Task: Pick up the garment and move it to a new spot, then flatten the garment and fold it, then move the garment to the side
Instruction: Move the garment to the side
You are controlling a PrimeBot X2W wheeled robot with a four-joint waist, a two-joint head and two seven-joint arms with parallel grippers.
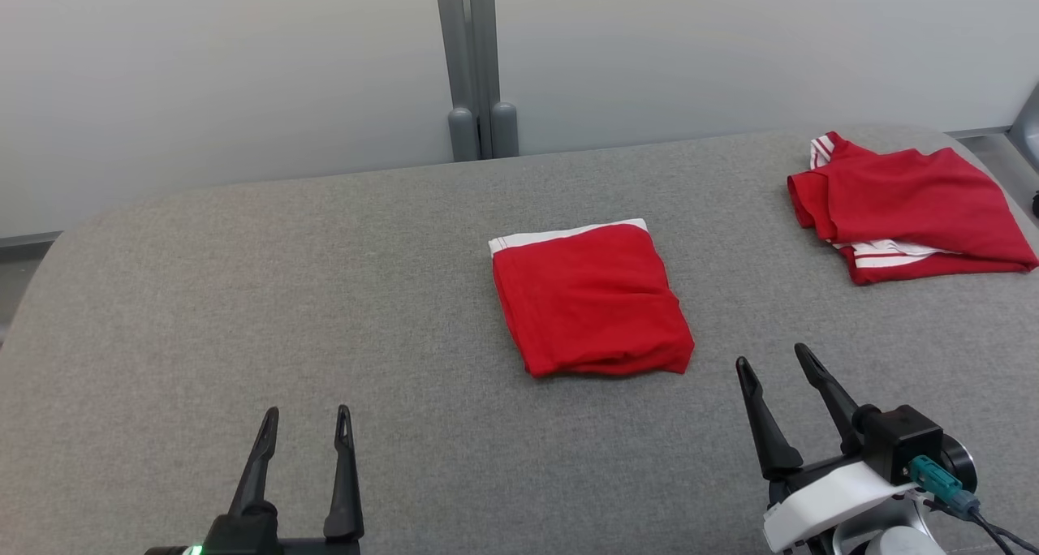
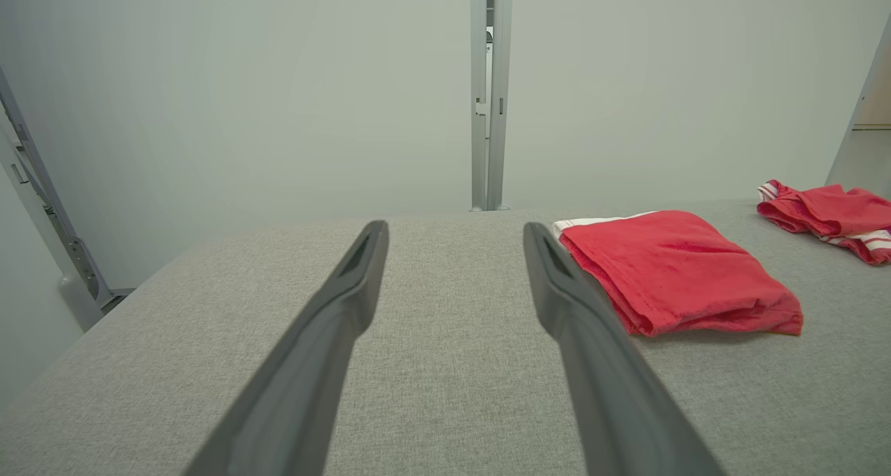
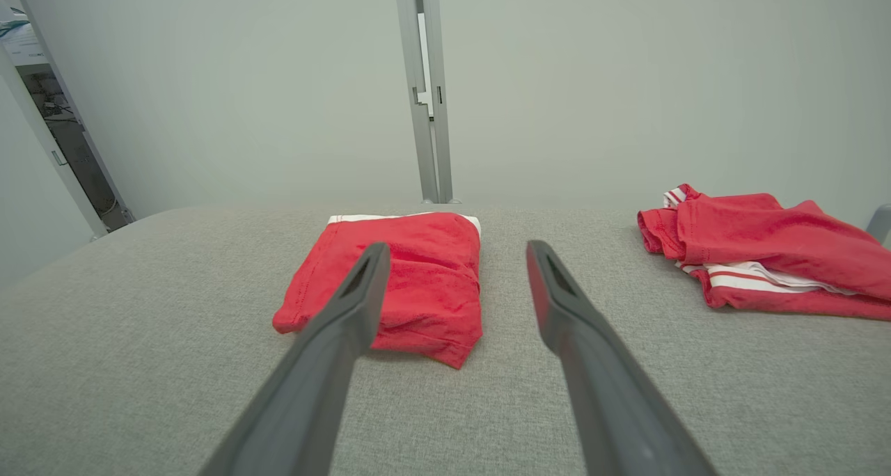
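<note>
A red garment (image 1: 588, 299) with a white band along its far edge lies folded into a neat rectangle in the middle of the grey fabric surface (image 1: 243, 295). My left gripper (image 1: 308, 413) hovers open near the front edge, well to the left of it, with nothing between its fingers. In the left wrist view the garment (image 2: 675, 271) sits right of the open left gripper (image 2: 454, 227). My right gripper (image 1: 772, 356) is open and empty, just right of the garment's near corner. In the right wrist view the garment (image 3: 431, 274) lies ahead of the right gripper (image 3: 456, 246), partly behind its left finger.
A second red garment (image 1: 901, 206) with white stripes lies loosely rumpled at the far right corner, also visible as the striped garment (image 3: 766, 243) in the right wrist view. A grey post (image 1: 475, 68) stands against the pale wall behind the surface's rounded far edge.
</note>
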